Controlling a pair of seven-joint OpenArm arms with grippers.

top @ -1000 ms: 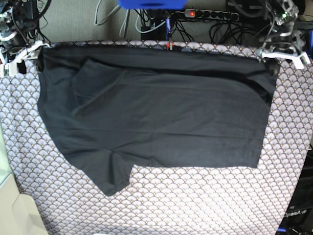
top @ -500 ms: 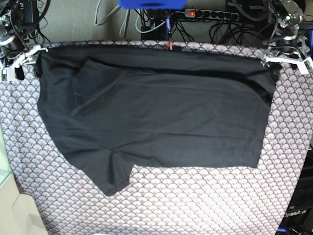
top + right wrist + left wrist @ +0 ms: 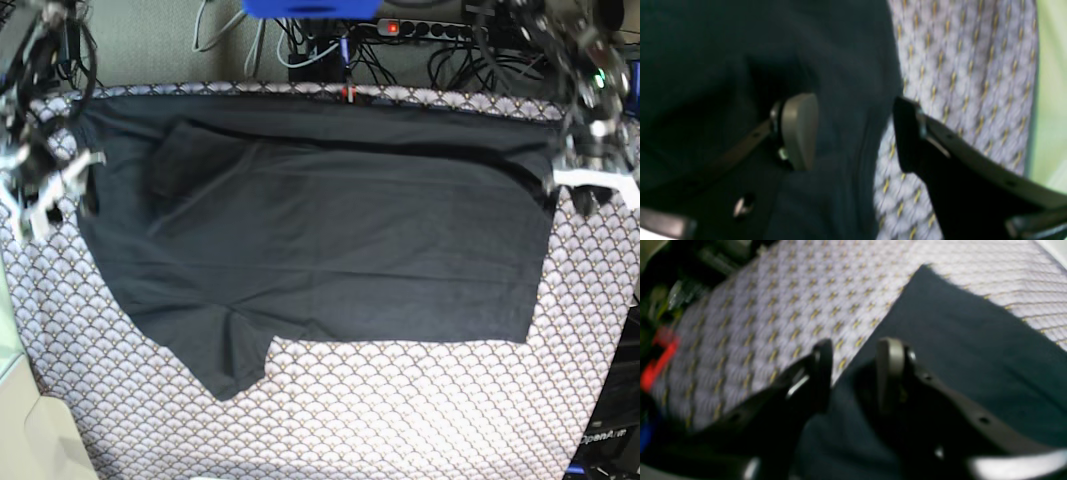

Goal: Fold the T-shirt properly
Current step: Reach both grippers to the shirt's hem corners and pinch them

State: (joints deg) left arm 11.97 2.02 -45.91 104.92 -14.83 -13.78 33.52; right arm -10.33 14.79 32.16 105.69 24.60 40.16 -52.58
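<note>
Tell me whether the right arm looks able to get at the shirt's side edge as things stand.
Probably yes: the right gripper stands open astride the T-shirt edge, nothing visibly between them.

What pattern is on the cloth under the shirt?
The tablecloth has pale lilac fish-scale scallops with gold-brown outlines; the base view shows it best.

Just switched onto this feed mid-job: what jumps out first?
A black T-shirt lies spread across most of the scale-patterned tablecloth, one sleeve pointing toward the near edge. The left gripper and the right gripper flank its two side edges, neither visibly holding cloth. A lit power strip sits behind.
</note>
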